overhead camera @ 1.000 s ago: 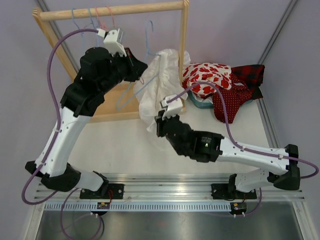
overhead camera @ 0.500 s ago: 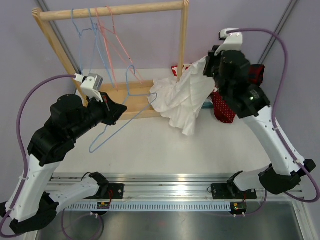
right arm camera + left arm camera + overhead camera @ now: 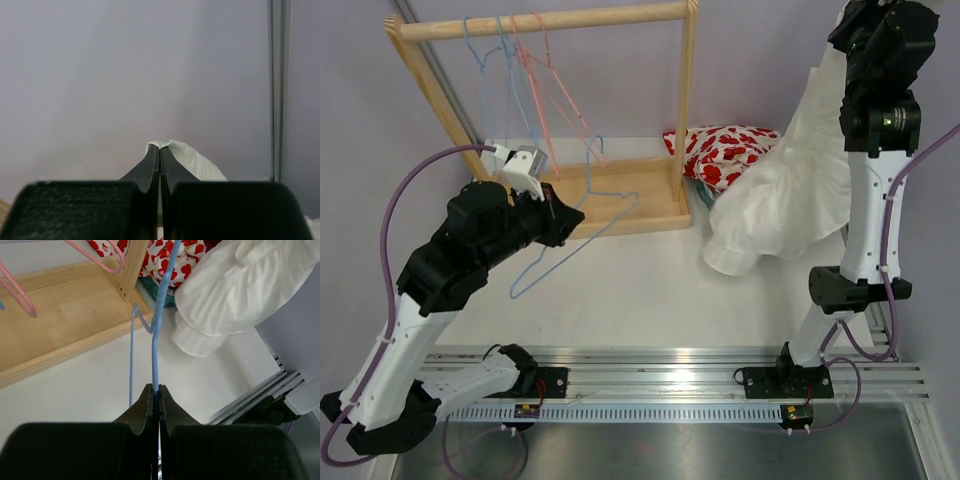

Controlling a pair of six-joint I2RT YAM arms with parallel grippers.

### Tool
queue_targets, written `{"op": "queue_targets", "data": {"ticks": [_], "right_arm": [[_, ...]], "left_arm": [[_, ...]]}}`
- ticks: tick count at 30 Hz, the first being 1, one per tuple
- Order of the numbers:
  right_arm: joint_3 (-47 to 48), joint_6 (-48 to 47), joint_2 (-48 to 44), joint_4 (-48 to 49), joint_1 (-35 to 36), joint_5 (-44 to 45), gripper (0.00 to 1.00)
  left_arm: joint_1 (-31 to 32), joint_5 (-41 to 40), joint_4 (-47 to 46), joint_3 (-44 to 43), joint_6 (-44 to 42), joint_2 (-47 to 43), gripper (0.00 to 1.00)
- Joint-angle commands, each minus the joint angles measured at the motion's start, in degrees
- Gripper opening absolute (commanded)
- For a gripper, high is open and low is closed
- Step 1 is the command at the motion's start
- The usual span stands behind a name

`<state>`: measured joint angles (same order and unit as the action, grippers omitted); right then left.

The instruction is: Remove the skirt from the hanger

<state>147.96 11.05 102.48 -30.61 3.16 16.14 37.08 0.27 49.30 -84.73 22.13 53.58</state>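
Observation:
The white skirt (image 3: 790, 200) hangs free from my right gripper (image 3: 835, 52), which is shut on its top edge, high at the far right. The skirt's hem hangs just above the table. In the right wrist view the gripper (image 3: 160, 149) pinches white cloth (image 3: 192, 162) in front of the purple wall. My left gripper (image 3: 560, 215) is shut on the bare blue wire hanger (image 3: 535, 279), in front of the rack. In the left wrist view the gripper (image 3: 156, 388) clamps the blue wire (image 3: 155, 340), with the skirt (image 3: 235, 290) apart from it on the right.
The wooden rack (image 3: 620, 195) stands at the back left. Blue and pink hangers (image 3: 535, 70) hang on its rail. A pile of red patterned clothes (image 3: 725, 150) lies behind the skirt. A metal rail (image 3: 650, 365) runs along the near edge.
My right arm has swung up and to the right with the skirt, which has come off the hanger. My left arm has moved the blue hanger down and towards the front.

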Motion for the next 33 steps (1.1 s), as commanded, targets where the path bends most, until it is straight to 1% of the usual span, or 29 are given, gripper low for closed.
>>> {"op": "queue_targets", "data": {"ticks": [1,2,3,4,5,6,8,9,11,12,14,15,16,17,18,19,20,21,23,24,26,28,29,30,32,33], "right_arm": [[0.75,5.46,4.72,8.98,-1.75,-4.62,0.0],[1.62,6.43,6.4,9.25,-2.71,-6.54,0.0],[5.2,7.22,8.33,8.82,-2.72,-7.52,0.0],[6.97,8.8,12.01,8.38,-2.63,-8.49,0.0],[8.3,9.42,13.44,8.55,-2.63,-11.02,0.0],[9.27,10.47,14.58,8.9,-2.72,-12.35,0.0],[7.62,11.8,15.56,11.52,-2.72,-15.59,0.0],[4.47,12.76,15.47,12.32,-2.72,-15.79,0.0],[-0.19,13.91,14.07,15.04,-2.72,-19.98,0.0],[-5.18,14.78,13.37,15.49,-2.72,-20.79,0.0],[-10.65,15.93,12.75,16.54,-2.72,-24.29,0.0],[-15.72,17.15,12.49,15.94,-2.63,-25.79,0.0],[-17.77,17.95,12.05,14.71,-2.72,-27.46,0.0],[-21.1,18.3,11.96,10.0,-2.72,-32.09,0.0],[-24.35,18.31,11.7,9.35,-2.72,-35.18,0.08],[-29.17,18.83,9.0,10.65,-2.72,-37.48,0.87],[-35.22,19.62,6.36,16.23,-2.46,-38.02,0.99],[-48.68,21.19,0.33,20.29,-2.28,-37.85,0.99],[-59.84,22.0,-5.24,28.63,-2.1,-37.68,0.99],[-67.03,21.91,-9.36,29.63,-2.02,-37.59,0.99],[-73.74,21.21,-12.72,28.77,-2.02,-38.02,0.99],[-77.28,20.51,-17.29,27.89,-2.02,-38.46,0.99],[-80.86,20.42,-18.88,28.15,-1.93,-38.9,0.99],[-82.55,20.42,-21.94,28.58,-1.93,-38.99,0.99],[-86.94,20.5,-24.94,29.37,-1.75,-39.34,0.99],[-88.27,20.07,-27.57,29.73,-1.06,-39.43,0.99]], "left_arm": [[0.27,1.58,-5.69,-1.23,-2.0,1.52,0.0],[0.27,1.66,-6.49,-1.23,-2.0,1.61,0.0],[0.27,1.75,-7.28,-1.4,-2.0,2.22,0.0],[0.27,1.84,-8.59,-1.84,-1.92,2.66,0.0],[0.36,1.66,-8.95,-3.15,-1.83,3.45,0.0],[0.36,1.31,-9.04,-4.38,-1.74,5.29,0.0],[0.54,0.87,-9.31,-6.67,-2.18,7.93,0.0],[0.62,-0.09,-9.05,-9.9,-2.44,9.25,0.0],[0.8,-2.37,-8.17,-13.77,-2.97,13.73,0.0],[0.8,-4.21,-7.99,-17.45,-3.14,15.48,0.0],[0.89,-6.68,-7.47,-22.21,-3.58,20.14,0.0],[0.89,-9.04,-6.94,-24.67,-3.85,21.9,0.0],[0.8,-10.37,-6.41,-30.35,-4.63,23.48,0.0],[0.8,-11.86,-6.15,-32.76,-5.07,27.24,0.0],[0.8,-14.75,-5.88,-35.74,-5.51,29.02,0.0],[0.8,-16.17,-5.88,-39.86,-6.48,31.04,0.0],[0.71,-17.49,-6.23,-41.81,-6.92,34.01,0.0],[0.45,-18.28,-7.97,-43.05,-7.27,35.61,0.0],[0.01,-18.38,-9.65,-46.48,-7.19,39.38,0.0],[-0.34,-18.55,-11.31,-48.32,-7.01,40.45,0.0],[-0.69,-19.25,-13.34,-49.03,-6.84,42.3,0.0],[-1.83,-20.75,-16.94,-49.22,-5.79,44.41,0.0],[-2.27,-21.62,-18.26,-48.87,-5.35,45.02,0.0],[-2.8,-21.72,-21.49,-48.26,-5.08,45.9,0.0],[-3.07,-21.19,-27.21,-45.11,-6.04,46.0,0.0],[-3.07,-21.02,-32.72,-42.3,-6.57,46.0,0.0]]}}
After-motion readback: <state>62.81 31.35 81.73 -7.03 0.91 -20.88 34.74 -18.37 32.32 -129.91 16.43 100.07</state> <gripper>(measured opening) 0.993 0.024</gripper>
